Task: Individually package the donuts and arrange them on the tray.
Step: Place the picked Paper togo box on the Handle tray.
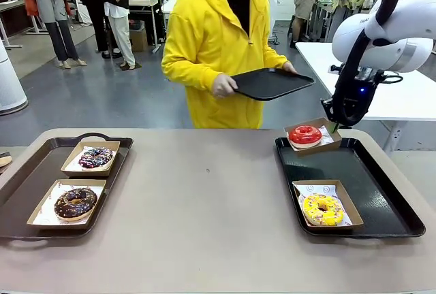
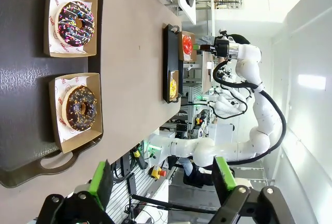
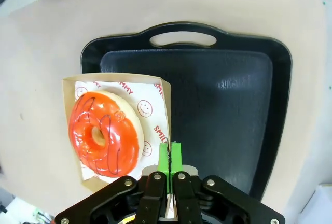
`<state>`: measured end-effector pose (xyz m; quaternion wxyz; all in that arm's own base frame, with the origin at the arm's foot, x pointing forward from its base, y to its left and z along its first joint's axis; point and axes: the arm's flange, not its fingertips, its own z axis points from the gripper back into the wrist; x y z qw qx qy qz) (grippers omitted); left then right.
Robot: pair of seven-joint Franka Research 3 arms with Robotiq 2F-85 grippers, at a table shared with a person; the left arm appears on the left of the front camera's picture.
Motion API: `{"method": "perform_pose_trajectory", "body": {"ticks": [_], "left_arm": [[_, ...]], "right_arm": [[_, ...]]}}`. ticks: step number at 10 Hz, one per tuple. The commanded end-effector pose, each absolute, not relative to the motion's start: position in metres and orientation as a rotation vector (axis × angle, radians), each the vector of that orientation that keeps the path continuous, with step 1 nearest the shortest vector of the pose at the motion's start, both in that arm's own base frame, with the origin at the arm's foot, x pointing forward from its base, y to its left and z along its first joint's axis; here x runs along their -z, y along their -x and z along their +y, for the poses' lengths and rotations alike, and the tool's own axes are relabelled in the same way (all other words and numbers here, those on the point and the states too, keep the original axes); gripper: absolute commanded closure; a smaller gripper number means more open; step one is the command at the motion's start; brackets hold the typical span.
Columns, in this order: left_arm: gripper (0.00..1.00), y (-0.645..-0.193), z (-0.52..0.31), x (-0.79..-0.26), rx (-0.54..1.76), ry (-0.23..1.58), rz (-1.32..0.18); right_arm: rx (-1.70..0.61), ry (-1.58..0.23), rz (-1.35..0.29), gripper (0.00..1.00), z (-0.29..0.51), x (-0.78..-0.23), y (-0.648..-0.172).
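Beige table (image 1: 204,192) carries 2 trays; the red donut (image 3: 106,133) sits in its paper box (image 3: 163,92) overhanging the right tray (image 3: 223,105). Our right fingers (image 3: 170,156) pinch the box's thin, stiff edge; left fingers (image 2: 104,182) spread wide.

Red donut (image 1: 304,134) is glossy with dark squiggle lines, yellow one (image 1: 323,209) has sprinkles. Chocolate one (image 1: 75,202) and purple one (image 1: 96,158) have sprinkles too, all in tan boxes on black trays (image 1: 388,199).
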<state>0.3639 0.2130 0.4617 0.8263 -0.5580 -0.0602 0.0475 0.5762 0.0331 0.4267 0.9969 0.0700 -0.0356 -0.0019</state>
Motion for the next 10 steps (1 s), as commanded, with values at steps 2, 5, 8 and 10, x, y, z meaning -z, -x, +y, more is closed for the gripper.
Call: {"method": "perform_pose_trajectory", "body": {"ticks": [2, 5, 8, 10], "left_arm": [[0.0, -0.36, 0.214, -0.463, -0.096, 1.168, -0.131], [0.0, -0.36, 0.214, -0.463, -0.096, 1.168, -0.131], [0.0, -0.36, 0.214, -0.463, -0.096, 1.168, -0.131], [0.0, -0.36, 0.214, -0.463, -0.096, 1.168, -0.131]], "right_arm": [[-0.016, -0.156, -0.059, 0.99, 0.034, -0.427, -0.581], [0.024, -0.141, -0.071, 0.99, 0.027, -0.416, -0.575], [0.037, -0.117, -0.076, 0.99, 0.025, -0.398, -0.574], [0.031, -0.096, -0.085, 0.99, 0.031, -0.385, -0.581]]}}
